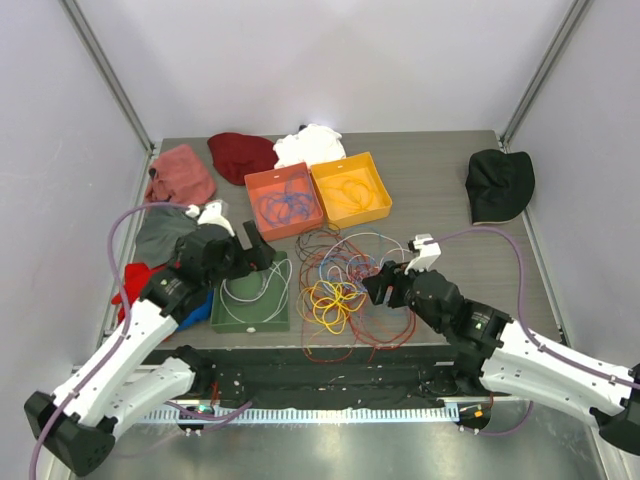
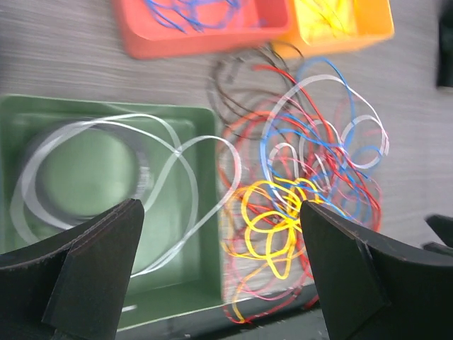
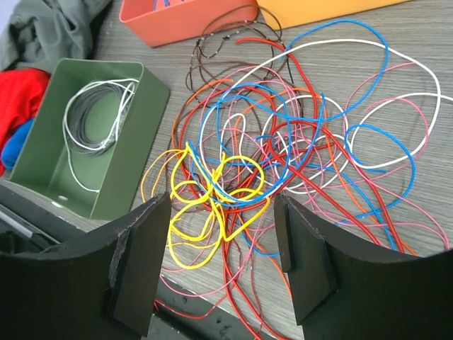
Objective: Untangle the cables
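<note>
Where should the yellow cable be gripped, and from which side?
Grip the yellow cable at its nearest loop, which leaves the tangle on the near side, with few wires over it. Come from above, jaws across the wire: it lies flat on the table.

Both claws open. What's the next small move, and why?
Probably lower the right claw onto the yellow cable: its loops lie at the near edge of the tangle, just ahead of its open fingers, and the yellow bin already holds yellow wire.
</note>
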Available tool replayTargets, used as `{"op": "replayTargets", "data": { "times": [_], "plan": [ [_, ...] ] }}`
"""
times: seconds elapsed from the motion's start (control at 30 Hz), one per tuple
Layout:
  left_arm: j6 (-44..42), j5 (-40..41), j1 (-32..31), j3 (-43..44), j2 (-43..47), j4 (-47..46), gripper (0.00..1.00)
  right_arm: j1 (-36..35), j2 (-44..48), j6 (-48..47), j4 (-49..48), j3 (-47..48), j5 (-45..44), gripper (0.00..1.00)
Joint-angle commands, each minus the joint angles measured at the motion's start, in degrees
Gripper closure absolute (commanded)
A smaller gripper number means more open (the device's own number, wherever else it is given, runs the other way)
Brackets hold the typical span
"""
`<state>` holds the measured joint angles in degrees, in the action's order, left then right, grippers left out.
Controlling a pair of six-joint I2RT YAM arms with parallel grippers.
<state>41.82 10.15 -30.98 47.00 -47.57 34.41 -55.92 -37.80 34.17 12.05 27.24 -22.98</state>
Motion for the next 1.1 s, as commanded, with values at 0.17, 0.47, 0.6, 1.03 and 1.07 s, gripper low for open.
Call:
{"op": "replayTargets", "data": {
  "times": [0.17, 0.47, 0.6, 1.03, 1.07],
  "plan": [
    [2.5, -1.0, -15.2, -0.6, -12.2, -17.5, 0.03, -0.2, -6.6, -0.5, -1.3, 5.4, -1.8, 0.32],
    [1.8, 1.3, -20.7, 2.3, -19.8, -20.3, 0.06, 2.4, -13.8, -1.8, -1.5, 8.8, -8.7, 0.34],
    [1.1, 4.4, -20.7, 0.5, -15.6, -19.8, 0.06, 15.3, -15.5, 3.8, -4.3, 7.7, 1.3, 0.35],
    [3.3, 4.9, -20.7, -7.5, -7.4, -21.5, 0.06, 40.3, -32.2, 19.1, -19.2, 5.1, 22.2, 0.41],
    [3.3, 4.7, -20.7, -7.7, -7.2, -21.3, 0.06, 40.5, -32.9, 19.0, -19.7, 5.1, 22.2, 0.42]
  ]
}}
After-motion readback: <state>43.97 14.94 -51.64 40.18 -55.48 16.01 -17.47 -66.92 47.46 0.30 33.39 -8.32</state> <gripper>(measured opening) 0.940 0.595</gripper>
